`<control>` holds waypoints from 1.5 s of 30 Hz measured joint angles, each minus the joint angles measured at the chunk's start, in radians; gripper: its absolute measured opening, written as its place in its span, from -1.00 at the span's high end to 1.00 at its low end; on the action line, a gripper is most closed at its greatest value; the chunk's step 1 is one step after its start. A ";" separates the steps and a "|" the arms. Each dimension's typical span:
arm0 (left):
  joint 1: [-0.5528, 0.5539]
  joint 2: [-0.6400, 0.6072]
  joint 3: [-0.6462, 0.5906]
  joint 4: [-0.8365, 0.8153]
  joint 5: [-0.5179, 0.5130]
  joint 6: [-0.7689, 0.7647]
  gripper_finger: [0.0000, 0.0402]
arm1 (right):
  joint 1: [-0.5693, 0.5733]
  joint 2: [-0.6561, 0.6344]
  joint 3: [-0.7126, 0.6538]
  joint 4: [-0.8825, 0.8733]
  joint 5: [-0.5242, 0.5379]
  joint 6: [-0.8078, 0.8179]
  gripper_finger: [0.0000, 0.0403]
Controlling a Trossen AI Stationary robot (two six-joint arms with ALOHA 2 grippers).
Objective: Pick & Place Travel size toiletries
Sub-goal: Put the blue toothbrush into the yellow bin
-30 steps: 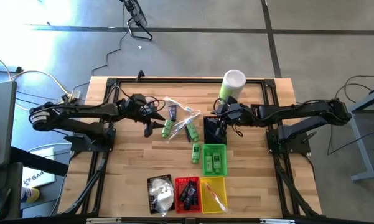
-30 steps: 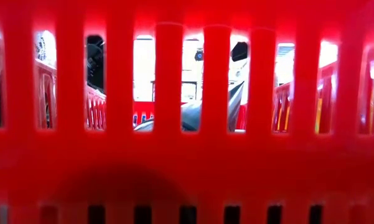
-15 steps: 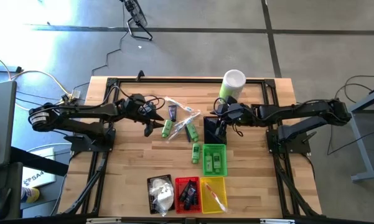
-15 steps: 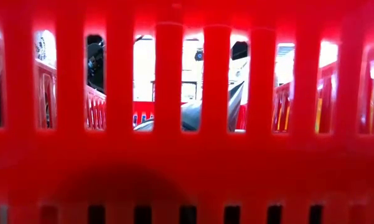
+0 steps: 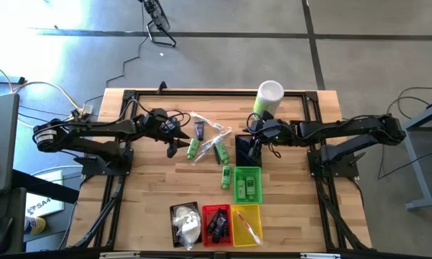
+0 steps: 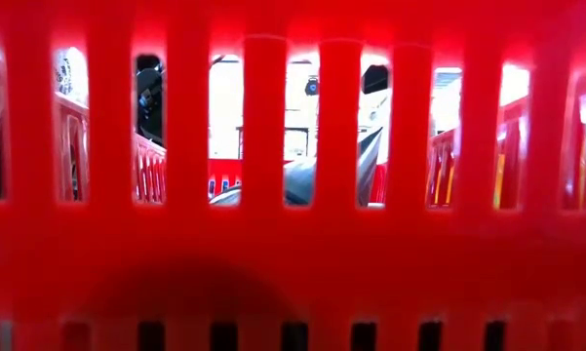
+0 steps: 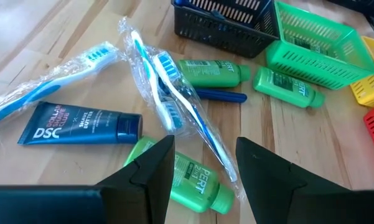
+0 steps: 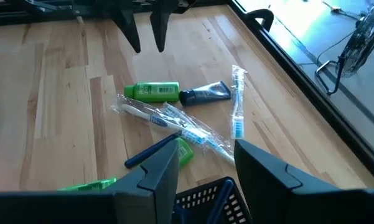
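Both arms stand exactly as they did a second ago: across the high view and the low view nothing has moved, no item and no arm, so the sorting is at a pause and not mid-transfer.

The left gripper [image 5: 172, 149] hangs over the wooden table [image 5: 147, 191] just beside the loose pile. In its wrist view its two fingers stand apart with nothing between them. The right gripper [image 5: 254, 150] sits over the black slotted plastic basket [image 5: 242, 152] near the tall green-and-white canister [image 5: 268, 97]. Its fingers are also parted, and I see nothing clamped between them.

The unsorted toiletries lie between the two arms:
- a dark blue squeeze tube [image 7: 81, 124]
- three small green plastic bottles [image 7: 211, 71], [image 7: 289, 87] and [image 7: 193, 180]
- several clear-wrapped blue-and-white toothbrushes [image 7: 174, 106], which cross over one another and over the nearest bottle

One of those bottles lies just beside the green slotted basket [image 5: 247, 183], which already holds green bottles. At the front edge stand a second black basket [image 5: 185, 224] with white pouches, a red basket [image 5: 216, 224] with dark items and a yellow basket [image 5: 246, 224]. The red basket's wall fills the low view.

My reading is that a drop has been finished and the next pick has not begun. The left gripper is best placed for the bottle under it, though the crinkly wrap lying across that bottle may come up with it.
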 joint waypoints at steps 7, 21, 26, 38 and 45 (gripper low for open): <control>0.000 0.000 0.000 0.010 -0.002 0.000 0.16 | -0.007 0.000 0.000 0.159 0.031 -0.272 0.27; -0.010 0.005 0.000 0.115 -0.002 -0.057 0.16 | -0.015 -0.001 0.000 0.171 0.033 -0.174 0.27; -0.092 0.013 0.001 0.116 -0.051 -0.067 0.16 | -0.015 -0.001 0.000 0.134 0.033 -0.103 0.27; -0.284 0.061 0.002 0.122 -0.339 -0.161 0.16 | -0.015 -0.001 0.000 0.113 0.030 -0.096 0.27; -0.284 0.175 0.038 0.118 -0.358 -0.210 0.16 | -0.015 -0.001 0.000 0.112 0.026 -0.096 0.27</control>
